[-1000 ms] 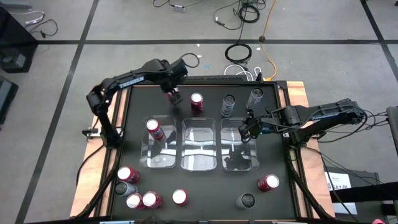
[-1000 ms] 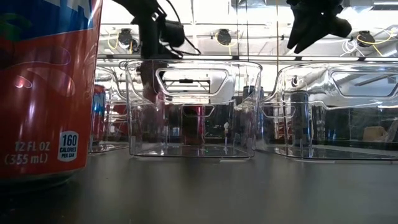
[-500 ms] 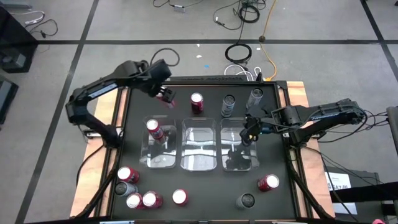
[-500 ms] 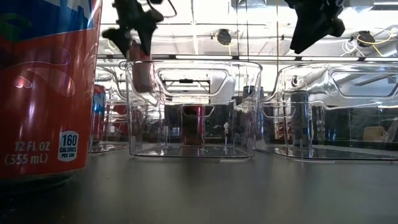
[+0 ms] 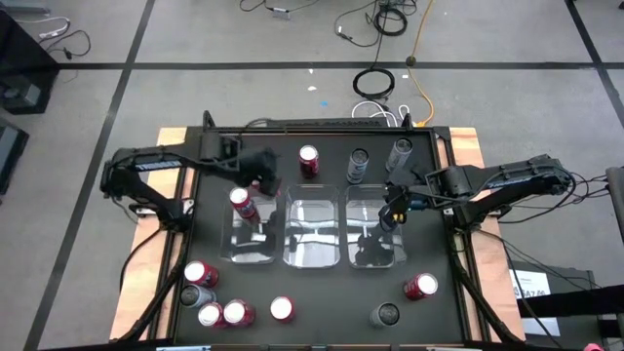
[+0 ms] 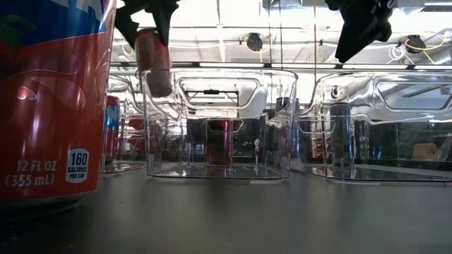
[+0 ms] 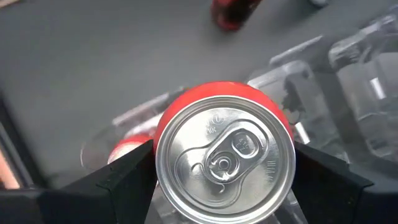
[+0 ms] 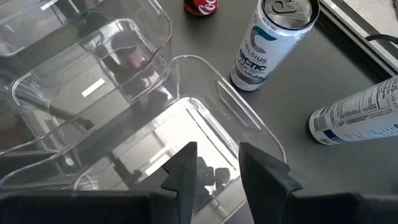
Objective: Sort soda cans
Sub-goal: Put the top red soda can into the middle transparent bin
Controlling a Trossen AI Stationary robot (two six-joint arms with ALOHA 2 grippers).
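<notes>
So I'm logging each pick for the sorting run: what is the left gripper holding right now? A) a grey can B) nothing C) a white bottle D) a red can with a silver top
D: the left gripper is clamped on a red can with a silver top, held above the left clear bin.

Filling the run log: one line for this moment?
left gripper: holds red can over left bin | right gripper: empty, over right bin

The dark left gripper point(image 7: 224, 171) is clamping a red soda can with a silver top point(image 7: 225, 158); the dark right gripper point(image 8: 213, 163) is hovering, fingers slightly parted, empty.
</notes>
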